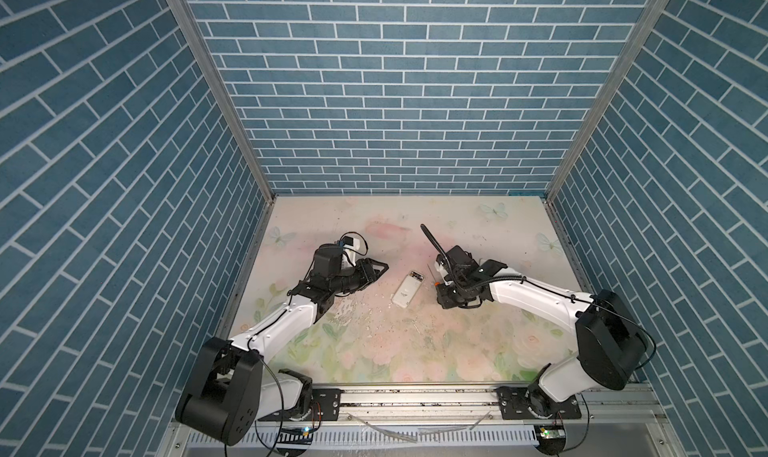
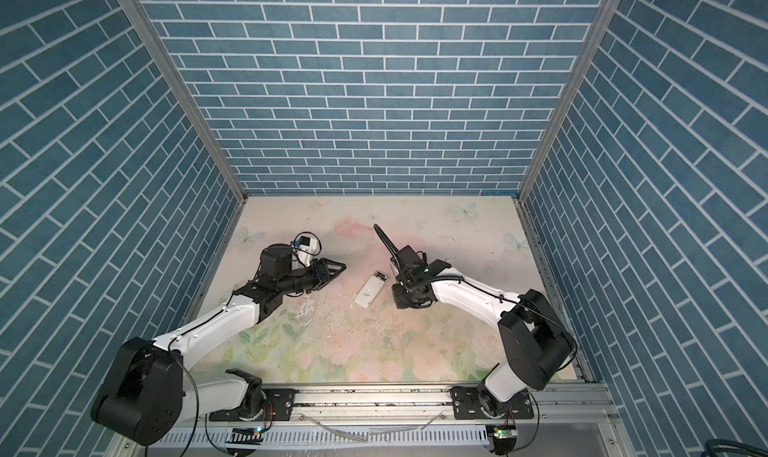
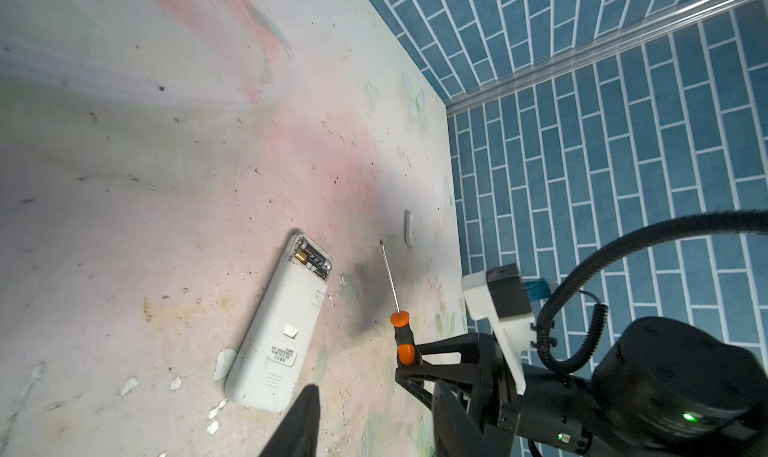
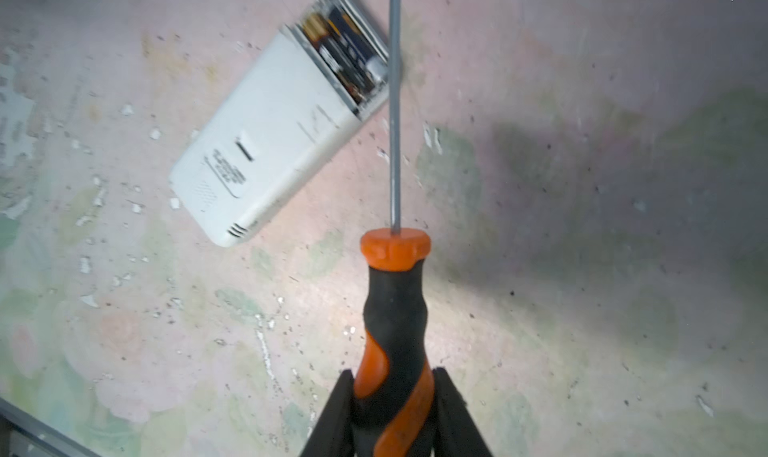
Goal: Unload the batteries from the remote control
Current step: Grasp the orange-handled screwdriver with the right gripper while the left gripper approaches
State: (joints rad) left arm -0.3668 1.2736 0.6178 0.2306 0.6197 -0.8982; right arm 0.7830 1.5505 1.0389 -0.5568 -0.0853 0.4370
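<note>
Batteries [image 4: 343, 54] seemingly lie crosswise in the remote [image 4: 270, 143].

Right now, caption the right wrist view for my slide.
Right gripper holds an orange-black screwdriver beside the face-down remote, batteries seated in its open bay.

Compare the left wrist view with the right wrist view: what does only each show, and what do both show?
Left wrist only: the brick wall, a small white cover lying beyond the tip of the screwdriver, and the right gripper seen from outside.
Right wrist only: the slots at the closed end of the remote.
Both: the remote lying back-up on the table, its compartment open with batteries inside, and the screwdriver held by its handle in the jaws.
</note>
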